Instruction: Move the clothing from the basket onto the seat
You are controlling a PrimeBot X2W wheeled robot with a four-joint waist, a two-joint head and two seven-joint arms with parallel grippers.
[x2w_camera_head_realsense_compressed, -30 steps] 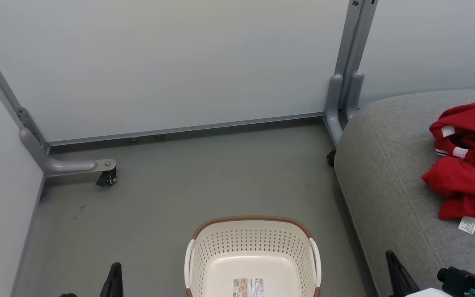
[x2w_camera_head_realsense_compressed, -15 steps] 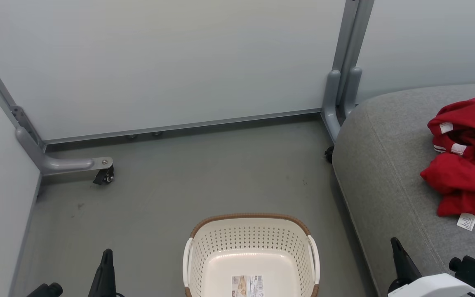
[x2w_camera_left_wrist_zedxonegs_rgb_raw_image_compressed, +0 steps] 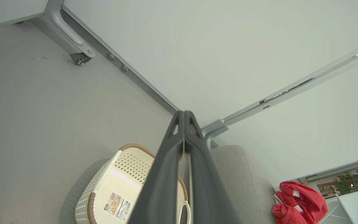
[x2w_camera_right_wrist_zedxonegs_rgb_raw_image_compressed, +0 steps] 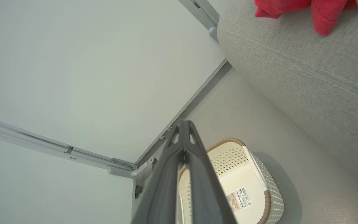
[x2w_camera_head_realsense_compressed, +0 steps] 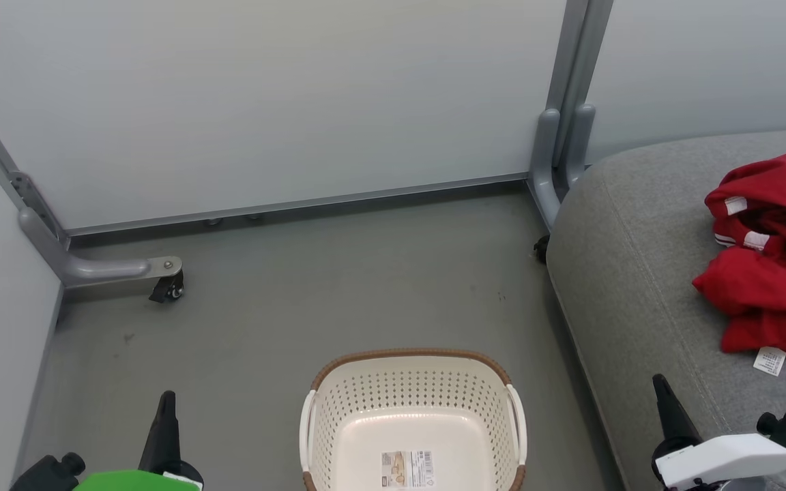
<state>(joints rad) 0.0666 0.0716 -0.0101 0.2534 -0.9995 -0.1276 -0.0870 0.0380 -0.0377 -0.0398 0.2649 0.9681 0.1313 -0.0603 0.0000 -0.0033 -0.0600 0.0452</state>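
No wording can be read. The paper label point(x2w_camera_head_realsense_compressed: 407, 468) on the bottom of the basket point(x2w_camera_head_realsense_compressed: 406, 392) bears a barcode and a small picture, print too small to read; the white tag point(x2w_camera_head_realsense_compressed: 769, 361) on the clothing point(x2w_camera_head_realsense_compressed: 768, 300) likewise

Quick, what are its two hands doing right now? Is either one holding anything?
Left hand: closed, holding nothing.
Right hand: closed, holding nothing.

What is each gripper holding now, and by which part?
Nothing. The left gripper and the right gripper have their jaws shut on empty air; the clothing lies on the seat, and the basket holds none.
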